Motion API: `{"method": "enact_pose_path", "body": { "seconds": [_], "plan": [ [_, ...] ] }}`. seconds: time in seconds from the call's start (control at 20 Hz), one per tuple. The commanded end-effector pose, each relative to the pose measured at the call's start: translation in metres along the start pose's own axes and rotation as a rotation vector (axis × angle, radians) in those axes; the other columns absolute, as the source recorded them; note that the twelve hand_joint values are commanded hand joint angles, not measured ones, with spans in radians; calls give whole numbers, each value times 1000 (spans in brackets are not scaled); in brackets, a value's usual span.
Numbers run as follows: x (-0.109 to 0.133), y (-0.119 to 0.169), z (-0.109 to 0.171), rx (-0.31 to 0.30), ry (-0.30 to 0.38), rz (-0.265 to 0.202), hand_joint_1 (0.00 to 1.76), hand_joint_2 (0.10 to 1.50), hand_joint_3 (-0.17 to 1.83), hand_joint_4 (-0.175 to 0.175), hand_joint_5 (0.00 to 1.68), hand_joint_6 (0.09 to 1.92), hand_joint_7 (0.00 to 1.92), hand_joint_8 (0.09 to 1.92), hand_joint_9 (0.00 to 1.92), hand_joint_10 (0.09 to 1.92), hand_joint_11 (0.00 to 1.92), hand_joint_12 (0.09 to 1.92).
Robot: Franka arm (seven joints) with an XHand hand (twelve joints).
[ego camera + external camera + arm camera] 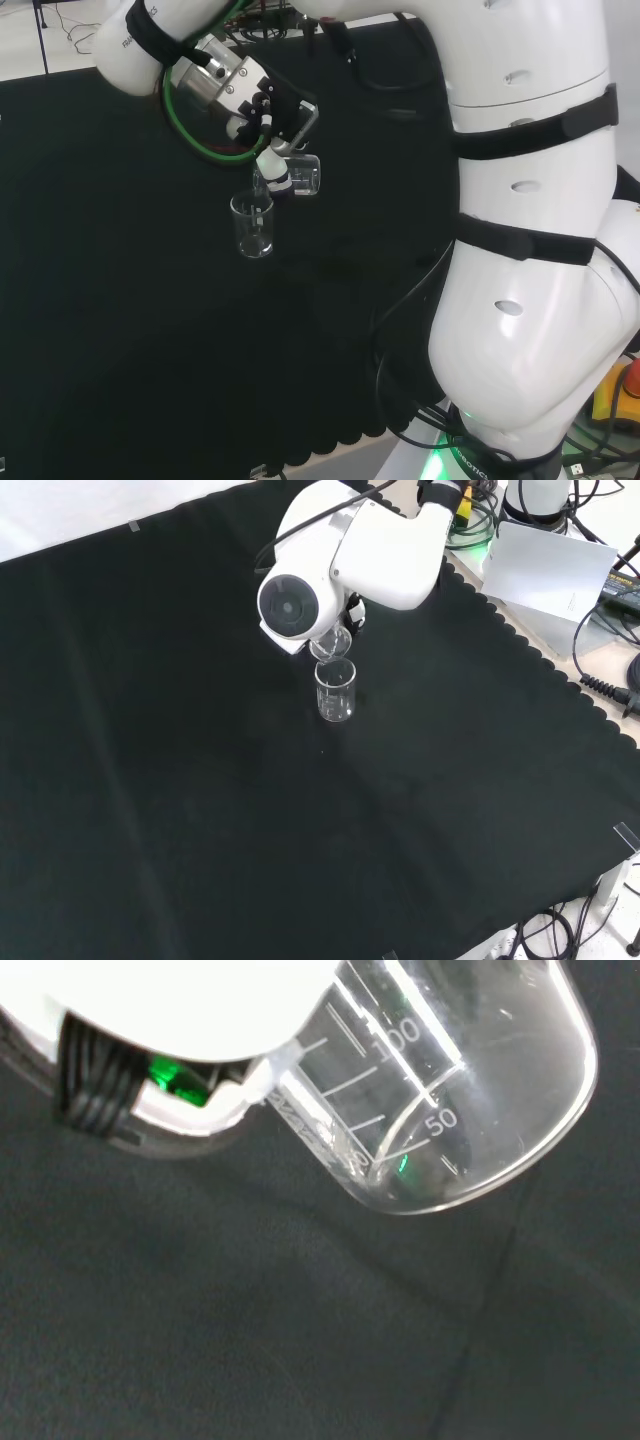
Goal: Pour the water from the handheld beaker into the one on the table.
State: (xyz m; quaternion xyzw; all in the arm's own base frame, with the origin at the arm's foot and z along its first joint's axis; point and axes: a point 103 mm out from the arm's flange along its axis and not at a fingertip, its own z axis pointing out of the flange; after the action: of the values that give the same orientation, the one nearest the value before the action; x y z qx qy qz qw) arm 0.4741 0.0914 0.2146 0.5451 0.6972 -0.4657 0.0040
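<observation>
Head view: hand (pixel 262 108) fingers (pixel 275 170) curled round tilted handheld beaker (pixel 303 174); table beaker (pixel 252 225) just below fingers. Glass likely slippery, fragile; hold mid-wall.

Up close there's a clear beaker (pixel 460 1090) tipped hard over, base end toward the camera, with white graduation marks running along its side. It sits right against the robot hand (pixel 190 1020), whose blurred white shell and black ribbed bit with a green glow are just beside the glass. Past both of them is the black cloth (pixel 250 1330) on the counter, with a faint crease running across it.
</observation>
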Motion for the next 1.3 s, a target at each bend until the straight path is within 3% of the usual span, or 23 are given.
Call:
{"method": "enact_pose_path", "body": {
  "seconds": [0.05,1.3],
  "plan": [
    [2,0,-1,12,-30,12,1298,549,965,-175,1135,1032,1199,1008,1548,855,1160,829],
    [8,-1,-8,52,-78,22,1298,549,970,-175,1132,1040,1196,1016,1547,862,1155,832]
  ]
}}
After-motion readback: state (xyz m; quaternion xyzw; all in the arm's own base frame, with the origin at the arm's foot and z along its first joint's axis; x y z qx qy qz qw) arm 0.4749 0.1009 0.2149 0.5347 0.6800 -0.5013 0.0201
